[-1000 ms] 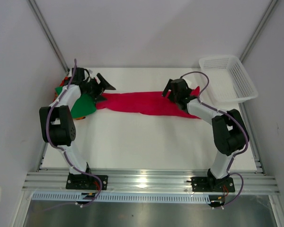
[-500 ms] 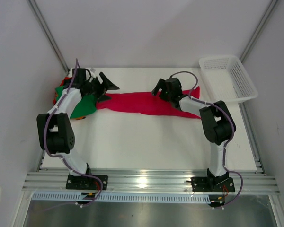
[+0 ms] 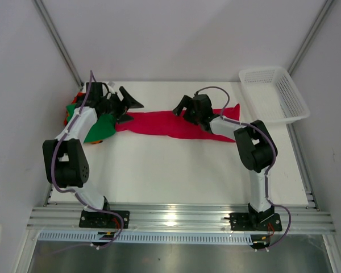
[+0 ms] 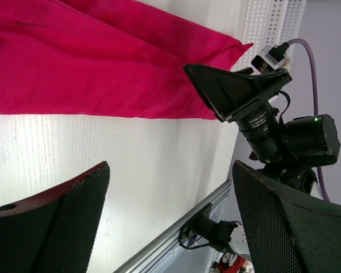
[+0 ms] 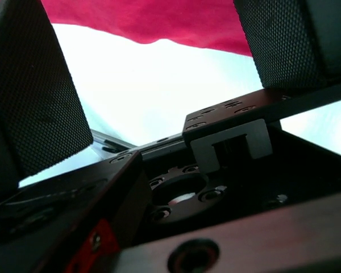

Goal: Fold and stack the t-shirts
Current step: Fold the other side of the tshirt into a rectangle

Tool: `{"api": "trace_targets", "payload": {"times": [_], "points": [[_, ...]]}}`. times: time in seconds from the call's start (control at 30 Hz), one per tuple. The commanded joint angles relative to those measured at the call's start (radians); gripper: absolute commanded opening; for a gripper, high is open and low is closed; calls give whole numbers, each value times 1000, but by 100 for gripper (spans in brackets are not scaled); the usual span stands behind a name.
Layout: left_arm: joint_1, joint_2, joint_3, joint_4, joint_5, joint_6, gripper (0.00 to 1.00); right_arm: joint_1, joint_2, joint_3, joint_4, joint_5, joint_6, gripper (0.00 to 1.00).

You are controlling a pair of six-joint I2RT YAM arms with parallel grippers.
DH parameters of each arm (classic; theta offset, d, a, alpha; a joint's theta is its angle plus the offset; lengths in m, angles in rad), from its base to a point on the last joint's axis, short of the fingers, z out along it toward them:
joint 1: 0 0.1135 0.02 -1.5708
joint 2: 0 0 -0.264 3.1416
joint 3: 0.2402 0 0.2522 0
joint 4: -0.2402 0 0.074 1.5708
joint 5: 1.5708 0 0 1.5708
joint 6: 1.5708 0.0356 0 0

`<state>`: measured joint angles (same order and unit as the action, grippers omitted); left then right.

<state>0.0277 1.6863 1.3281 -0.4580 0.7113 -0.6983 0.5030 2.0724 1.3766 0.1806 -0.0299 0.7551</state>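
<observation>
A crimson t-shirt [image 3: 176, 125] lies stretched as a long band across the back of the table, and it also fills the top of the left wrist view [image 4: 102, 62]. My left gripper [image 3: 133, 112] stands open over the band's left end, with nothing between its pads [image 4: 51, 222]. Above the band's middle my right gripper [image 3: 182, 111] is also open and empty, with crimson cloth [image 5: 159, 20] beyond its fingers [image 5: 34, 96]. A green t-shirt [image 3: 99, 128] lies bunched at the left edge on top of orange cloth [image 3: 102, 140], and red cloth [image 3: 68, 114] shows behind it.
A white mesh basket [image 3: 275, 94] stands at the back right corner, partly off the table, and shows in the left wrist view [image 4: 273, 23] too. An aluminium rail [image 3: 176, 217] carrying both arm bases runs along the near edge. Grey walls close in on both sides.
My right gripper has slid left along the crimson band, from its right end to about its middle. The left gripper has barely moved. The cloth lies the same.
</observation>
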Motion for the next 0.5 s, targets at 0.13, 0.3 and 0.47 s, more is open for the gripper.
{"api": "trace_targets", "payload": {"times": [0.13,0.3,0.47], "points": [[-17,-66,-32,41,22,-9,96,38,44,76,178,-203,36,90],[-17,-88,-60,12,-4,20,100,60,100,151,246,-335,98,89],[-17,-129,-52,-57,-64,71,100,81,140,217,246,-380,98,90]]}}
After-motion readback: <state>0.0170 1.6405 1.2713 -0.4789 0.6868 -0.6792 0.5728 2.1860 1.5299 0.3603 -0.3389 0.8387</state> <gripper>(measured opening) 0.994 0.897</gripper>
